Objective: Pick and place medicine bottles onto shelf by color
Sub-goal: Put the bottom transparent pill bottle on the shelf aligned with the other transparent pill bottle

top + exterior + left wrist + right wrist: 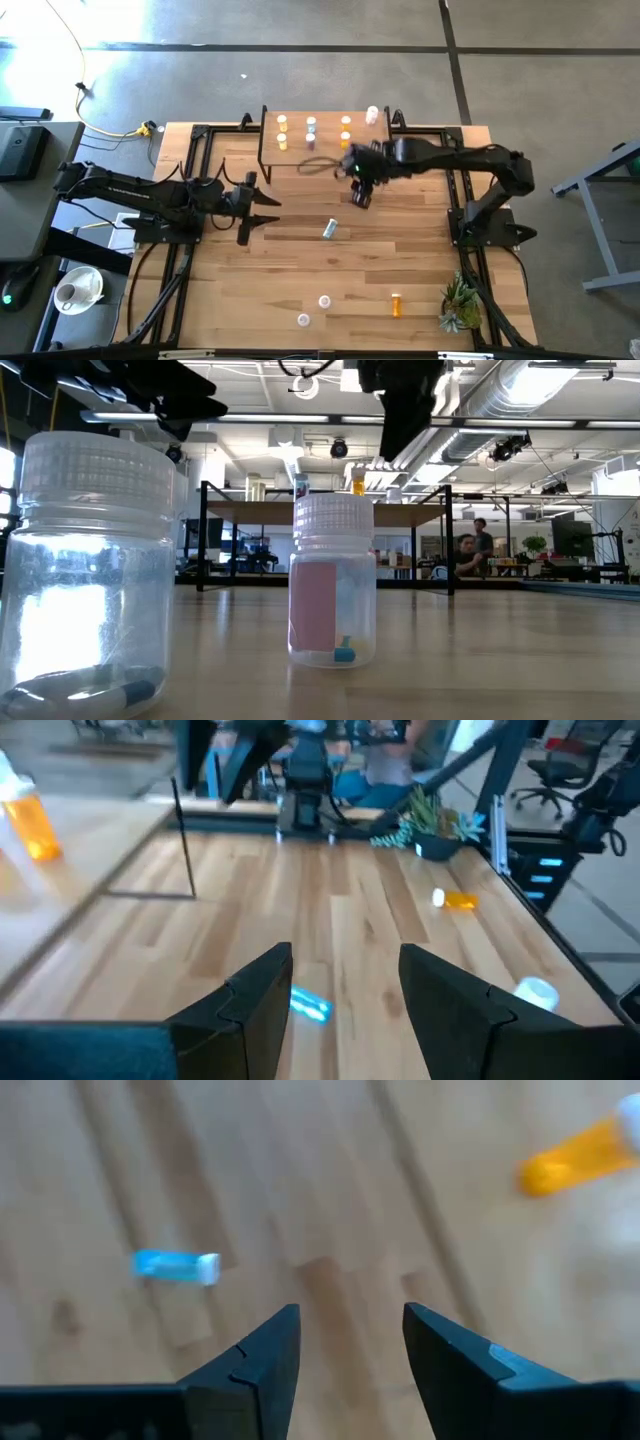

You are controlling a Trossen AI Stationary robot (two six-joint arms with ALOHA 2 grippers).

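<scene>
Both pincers are open and empty. The right pincer hangs by the shelf, probably eyeing the blue bottle lying mid-surface. The left pincer moves nearby. 7 bottles are up there already.

Bright daylight, window glare upper left overhead; both wrist views motion-blurred; low view backlit.

Right tool open — empty, blue bottle lying, orange bottle beyond
</scene>
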